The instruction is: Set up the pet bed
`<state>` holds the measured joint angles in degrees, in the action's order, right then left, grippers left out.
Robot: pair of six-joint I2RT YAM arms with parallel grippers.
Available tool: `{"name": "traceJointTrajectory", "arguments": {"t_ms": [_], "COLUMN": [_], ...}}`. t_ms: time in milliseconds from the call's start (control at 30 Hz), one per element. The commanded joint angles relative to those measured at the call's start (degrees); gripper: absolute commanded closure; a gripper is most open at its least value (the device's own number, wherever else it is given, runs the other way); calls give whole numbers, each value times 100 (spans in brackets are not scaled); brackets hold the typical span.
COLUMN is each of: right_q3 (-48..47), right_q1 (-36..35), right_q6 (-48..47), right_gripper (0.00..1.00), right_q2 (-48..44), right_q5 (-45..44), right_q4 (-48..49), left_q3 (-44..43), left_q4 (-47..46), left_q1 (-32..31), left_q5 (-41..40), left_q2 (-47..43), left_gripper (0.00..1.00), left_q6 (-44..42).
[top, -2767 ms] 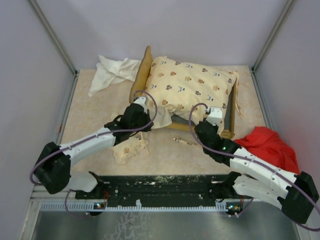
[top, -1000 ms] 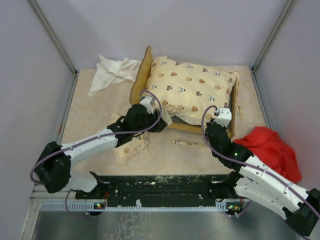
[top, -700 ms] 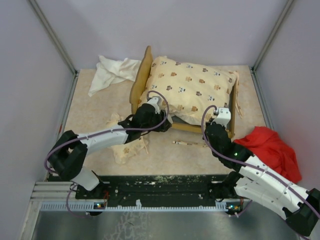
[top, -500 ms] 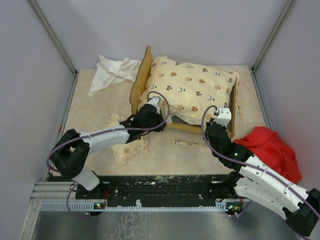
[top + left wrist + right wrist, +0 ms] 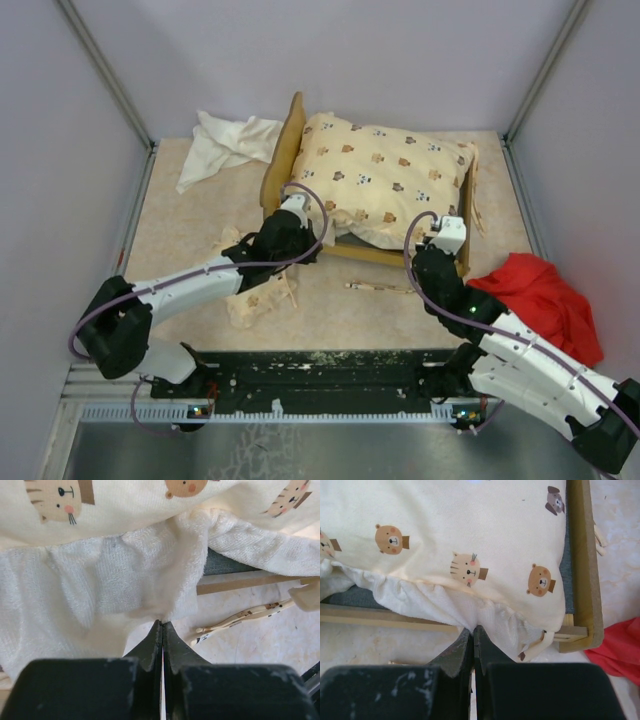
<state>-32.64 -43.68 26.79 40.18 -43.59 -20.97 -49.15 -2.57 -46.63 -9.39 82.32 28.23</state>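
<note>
In the upper left of the overhead view a white cloth (image 5: 225, 145) lies crumpled on the table (image 5: 180, 235). Below it, left of centre, the small pillow (image 5: 255, 298) sits on the table beside my left arm, outside the bed.

My left gripper (image 5: 162, 624) has its jaws pressed together, pinching the fluffy white underside of the cushion (image 5: 385, 175) at its near left edge. The bed frame (image 5: 287, 135) stands in the middle of the frame, headboard to the left. The cushion lies across it, with its near edge hanging over the front rail.

A thin printed strap (image 5: 378, 288) lies on the table just below the frame, between my two arms. My right gripper (image 5: 474, 628) is also closed, clamped on the cushion's gathered white hem near the frame's lower right corner. At the far right, a red cloth (image 5: 540, 300) is heaped by my right arm.
</note>
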Motion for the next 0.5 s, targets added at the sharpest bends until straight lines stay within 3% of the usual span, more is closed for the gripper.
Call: {"name": "traceJointTrajectory", "arguments": {"t_ms": [0, 300, 467], "right_q3": [-301, -437, -810], "right_q1": [69, 229, 280], "right_q6": [75, 126, -92], "right_gripper": [100, 100, 100], "right_q2": [-37, -84, 16], "right_q5": [-525, -582, -665], "right_q4": [-86, -324, -619], "left_q3": [-49, -194, -3], "left_q4": [296, 1034, 816], "left_q1": [-4, 180, 234], "left_q5": [-89, -104, 204], "left_q2": [-193, -367, -703], "left_gripper": [100, 100, 100], "left_q6": [-87, -62, -266]}}
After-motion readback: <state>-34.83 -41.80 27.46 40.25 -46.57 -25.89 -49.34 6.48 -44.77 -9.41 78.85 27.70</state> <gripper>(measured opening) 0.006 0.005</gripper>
